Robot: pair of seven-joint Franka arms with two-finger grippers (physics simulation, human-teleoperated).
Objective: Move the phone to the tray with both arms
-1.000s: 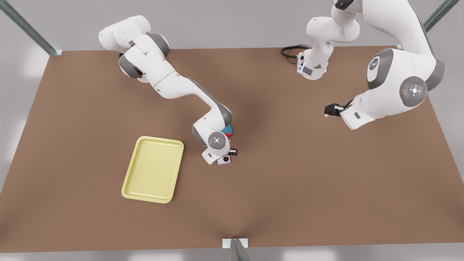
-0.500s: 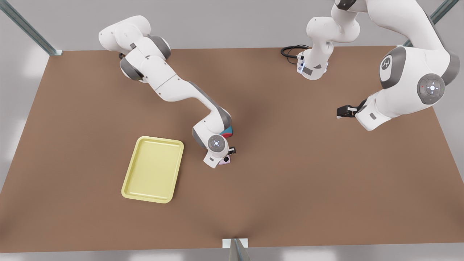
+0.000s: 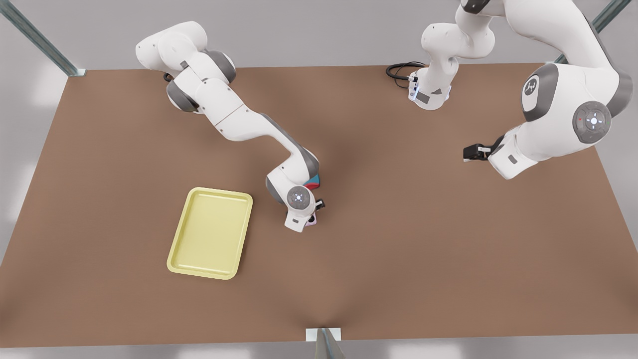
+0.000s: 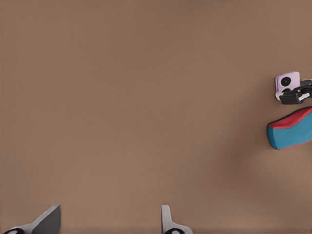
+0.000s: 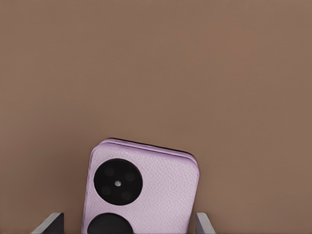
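Right wrist view sits just above the phone [image 5: 141, 192]: a small, nearly square slab in pale pink-lilac with a fine leathery grain, softly rounded corners and two round black lens discs set along one side. It lies flat on the counter [image 5: 156, 63], a plain matte brown sheet. The right tool's [image 5: 129, 222] two grey fingertips [image 5: 48, 223] stand spread on either side of the phone, wide of its edges and not touching it, so nothing is gripped.

From the front view, that right tool [image 3: 310, 217] hangs at the end of a glossy white arm with grey joint caps, low over the phone [image 3: 312, 221], of which a sliver peeks out beneath the wrist. The tray [image 3: 177, 262], pale yellow, shallow, rectangular with rounded corners and a raised rim, lies nearby toward the front view's left, apart from the phone. A teal-and-red mouse [image 3: 313, 181], smooth and curved, rests just behind the same arm.

The left tool [image 3: 471, 152] waits well off toward the front view's right, above bare counter. In the left wrist view its fingertips [image 4: 168, 222] stand wide apart, holding nothing, with the phone [image 4: 286, 81] and mouse [image 4: 291, 129] seen far off.
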